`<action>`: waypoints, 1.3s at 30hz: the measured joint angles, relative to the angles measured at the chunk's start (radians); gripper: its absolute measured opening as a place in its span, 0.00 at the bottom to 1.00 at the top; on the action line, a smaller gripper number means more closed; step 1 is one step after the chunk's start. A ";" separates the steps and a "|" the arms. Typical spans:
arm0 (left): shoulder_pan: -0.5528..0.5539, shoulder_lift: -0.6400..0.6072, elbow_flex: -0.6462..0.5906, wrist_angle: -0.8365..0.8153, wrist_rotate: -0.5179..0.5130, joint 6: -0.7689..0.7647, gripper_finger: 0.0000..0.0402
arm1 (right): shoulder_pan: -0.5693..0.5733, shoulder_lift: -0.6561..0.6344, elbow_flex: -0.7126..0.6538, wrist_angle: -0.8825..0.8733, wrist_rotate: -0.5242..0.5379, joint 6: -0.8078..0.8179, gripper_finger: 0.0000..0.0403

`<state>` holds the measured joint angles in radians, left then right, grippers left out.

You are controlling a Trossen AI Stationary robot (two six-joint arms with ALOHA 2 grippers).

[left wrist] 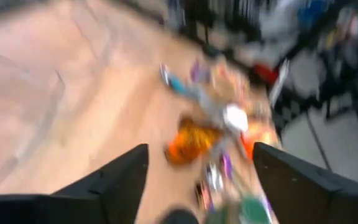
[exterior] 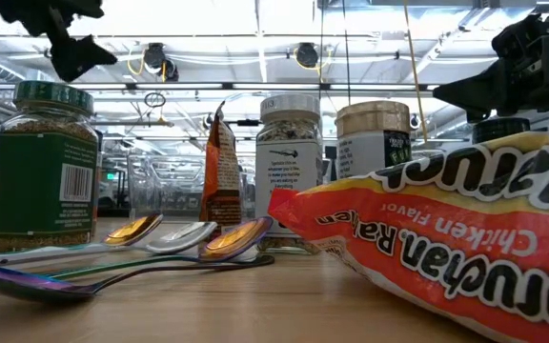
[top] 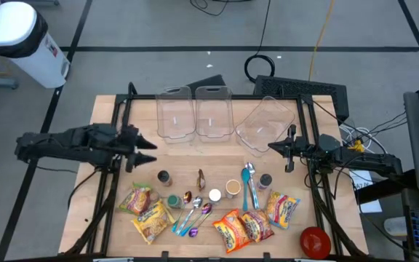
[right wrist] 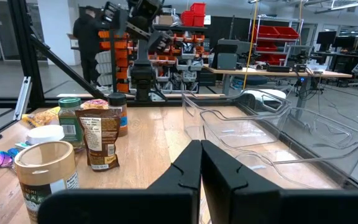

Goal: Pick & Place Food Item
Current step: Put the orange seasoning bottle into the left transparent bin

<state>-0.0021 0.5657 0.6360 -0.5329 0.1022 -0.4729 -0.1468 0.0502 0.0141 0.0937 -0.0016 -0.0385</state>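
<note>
Several yellow and orange ramen packets [top: 153,220] [top: 231,229] [top: 282,209] lie flat on the near half of the table, among spice jars [top: 174,201] [top: 265,180], a small brown pouch [top: 201,177] standing upright, and spoons [top: 195,215]. My left gripper [top: 149,150] hangs open above the table's left middle, left of the jars; its wrist view [left wrist: 201,168] is blurred. My right gripper [top: 273,148] is shut and empty at the right, beside the tilted clear container [top: 264,120]; its shut fingers also show in its wrist view [right wrist: 201,162].
Three clear plastic containers [top: 174,113] [top: 213,110] stand along the far edge. A red round object [top: 315,241] sits at the near right corner. A blue spoon and a silver spoon lie near the right jars. Bare wood lies between the containers and the items.
</note>
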 joint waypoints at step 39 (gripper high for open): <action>-0.173 0.640 0.107 -0.152 -0.036 0.108 0.58 | 0.000 0.000 0.000 0.000 0.000 0.000 0.00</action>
<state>-0.1751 1.2061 0.7431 -0.6853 0.0666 -0.3651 -0.1469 0.0502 0.0141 0.0937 -0.0015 -0.0383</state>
